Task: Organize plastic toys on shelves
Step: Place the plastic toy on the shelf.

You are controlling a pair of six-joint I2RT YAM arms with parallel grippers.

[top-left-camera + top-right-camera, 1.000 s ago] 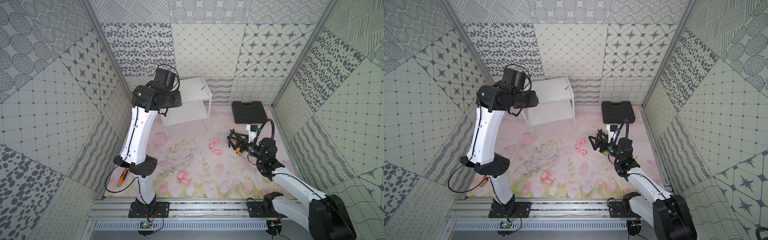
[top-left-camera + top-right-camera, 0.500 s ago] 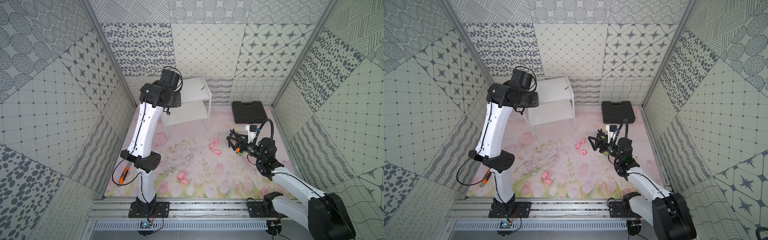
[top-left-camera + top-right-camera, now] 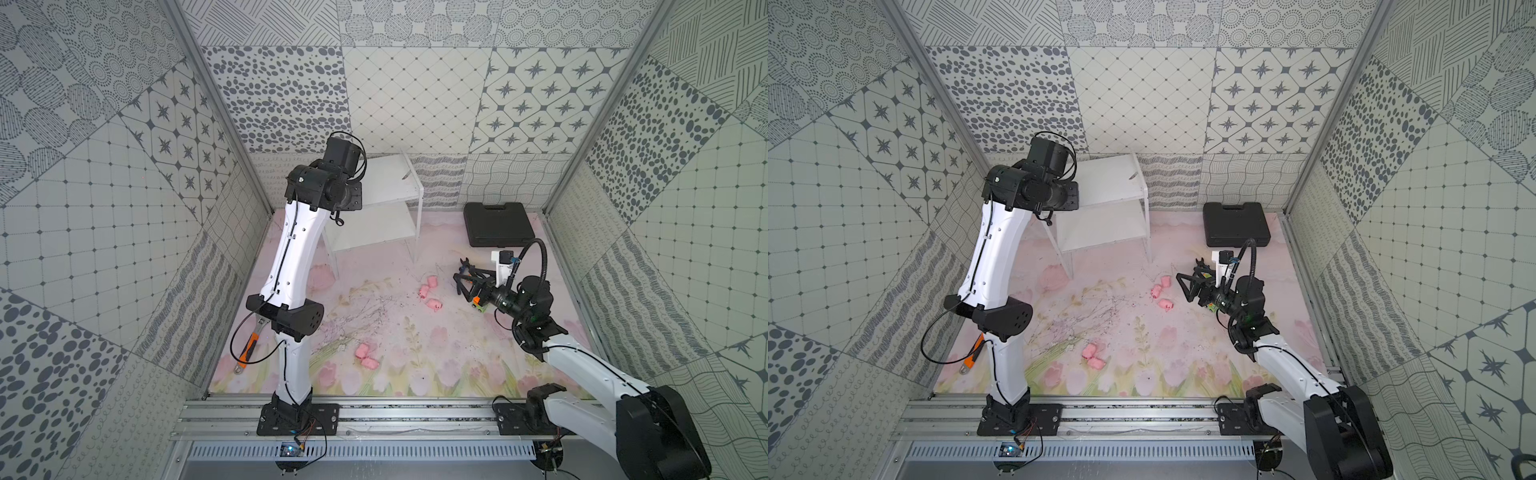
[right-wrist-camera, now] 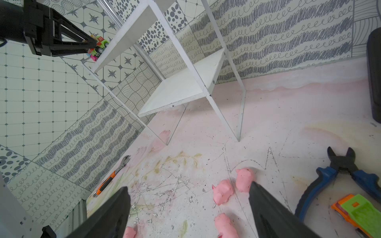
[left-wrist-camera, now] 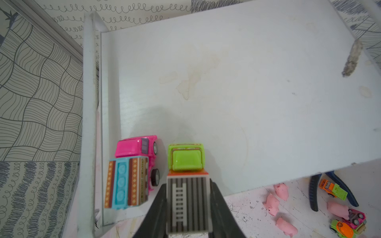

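Observation:
My left gripper (image 5: 188,183) is shut on a toy truck (image 5: 186,158) with a green cab and a grey striped back, at the left end of the white shelves' top board (image 5: 247,82). A pink car (image 5: 134,146) with a blue patterned load stands on the board right beside it. In both top views the left wrist hides that gripper and both cars. My right gripper (image 4: 188,191) stands open well above the floor, empty, with pink pigs (image 4: 222,193) lying below and beyond its fingers. More pigs (image 3: 363,350) lie near the front. An orange-and-green car (image 4: 358,210) lies right of the right gripper.
Blue-handled pliers (image 4: 340,171) lie by the orange-and-green car. A black case (image 3: 498,224) sits at the back right. An orange-handled wrench (image 3: 249,349) lies by the left wall. The shelves' lower board (image 4: 181,88) is bare. Two more cars (image 5: 350,222) and a pig lie near the pliers.
The left arm has swung to the right, carrying the green truck over the shelves' top board. The right arm has stayed where it was.

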